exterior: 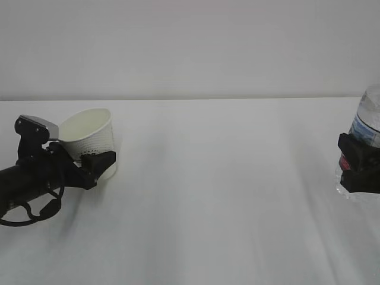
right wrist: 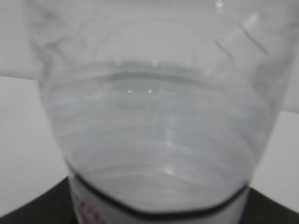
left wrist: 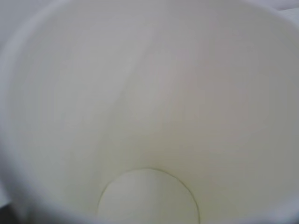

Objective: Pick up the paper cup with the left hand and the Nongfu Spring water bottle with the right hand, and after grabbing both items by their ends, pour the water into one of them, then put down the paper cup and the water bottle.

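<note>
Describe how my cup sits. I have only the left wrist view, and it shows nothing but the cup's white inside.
Observer: The cup is tilted, its mouth leaning back toward the arm, with the left claw gripping its lower part.
Operator: Report the bottle.
Observer: The bottle is tilted at the right edge of the exterior view, with the right claw clamped around its label.
Operator: Check it for water.
Observer: In the right wrist view, water fills the bottle to a level above the label.
</note>
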You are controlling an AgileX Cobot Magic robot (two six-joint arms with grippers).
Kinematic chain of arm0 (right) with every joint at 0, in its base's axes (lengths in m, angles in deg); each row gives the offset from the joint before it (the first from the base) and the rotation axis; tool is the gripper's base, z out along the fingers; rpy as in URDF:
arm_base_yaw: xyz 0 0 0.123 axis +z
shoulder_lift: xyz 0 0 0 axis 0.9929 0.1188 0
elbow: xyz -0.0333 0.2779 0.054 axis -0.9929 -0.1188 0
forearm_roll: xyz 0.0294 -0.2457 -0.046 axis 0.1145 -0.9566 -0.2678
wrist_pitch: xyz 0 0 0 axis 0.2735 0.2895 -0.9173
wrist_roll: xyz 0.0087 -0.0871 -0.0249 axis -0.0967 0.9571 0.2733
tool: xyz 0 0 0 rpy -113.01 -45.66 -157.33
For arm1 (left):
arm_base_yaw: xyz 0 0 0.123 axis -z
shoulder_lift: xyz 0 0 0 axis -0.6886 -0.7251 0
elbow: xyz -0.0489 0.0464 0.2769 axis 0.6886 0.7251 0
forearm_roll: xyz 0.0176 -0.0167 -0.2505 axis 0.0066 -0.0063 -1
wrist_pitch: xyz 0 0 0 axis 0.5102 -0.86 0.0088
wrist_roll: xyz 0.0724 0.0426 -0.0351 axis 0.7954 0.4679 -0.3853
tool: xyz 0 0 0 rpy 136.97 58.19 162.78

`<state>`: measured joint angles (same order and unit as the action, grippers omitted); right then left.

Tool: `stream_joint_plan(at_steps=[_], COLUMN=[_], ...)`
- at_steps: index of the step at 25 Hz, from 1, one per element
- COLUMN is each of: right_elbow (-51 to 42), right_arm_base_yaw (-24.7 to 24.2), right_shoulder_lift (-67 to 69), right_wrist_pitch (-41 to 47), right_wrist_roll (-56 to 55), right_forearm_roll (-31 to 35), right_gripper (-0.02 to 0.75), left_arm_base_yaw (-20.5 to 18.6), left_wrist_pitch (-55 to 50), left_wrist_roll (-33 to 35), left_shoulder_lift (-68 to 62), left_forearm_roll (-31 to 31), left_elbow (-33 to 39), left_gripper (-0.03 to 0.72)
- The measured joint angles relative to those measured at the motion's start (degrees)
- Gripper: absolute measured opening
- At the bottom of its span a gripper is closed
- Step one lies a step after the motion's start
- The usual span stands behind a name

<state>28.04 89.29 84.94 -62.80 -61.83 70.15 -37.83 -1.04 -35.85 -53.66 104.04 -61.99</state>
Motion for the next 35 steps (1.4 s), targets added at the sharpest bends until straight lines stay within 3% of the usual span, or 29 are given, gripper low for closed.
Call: stream_joint_plan(at_steps=[12, 35], right_elbow=[0.0, 0.0], right_arm_base_yaw=[0.0, 0.0], right_shoulder_lift=[0.0, 0.0], right_wrist_pitch=[0.0, 0.0], right_wrist_roll=[0.0, 0.0], right_forearm_roll=[0.0, 0.4], right_gripper=[0.389, 0.39], left_arm_base_yaw=[0.8, 20.9], left_wrist_pitch=[0.0, -0.1], left_wrist_roll=[-6.5, -6.9], left_shoulder_lift=[0.0, 0.0], left_forearm_roll=[10.4, 11.2], left_elbow=[0.0, -3.9], left_gripper=[0.528, 0.498])
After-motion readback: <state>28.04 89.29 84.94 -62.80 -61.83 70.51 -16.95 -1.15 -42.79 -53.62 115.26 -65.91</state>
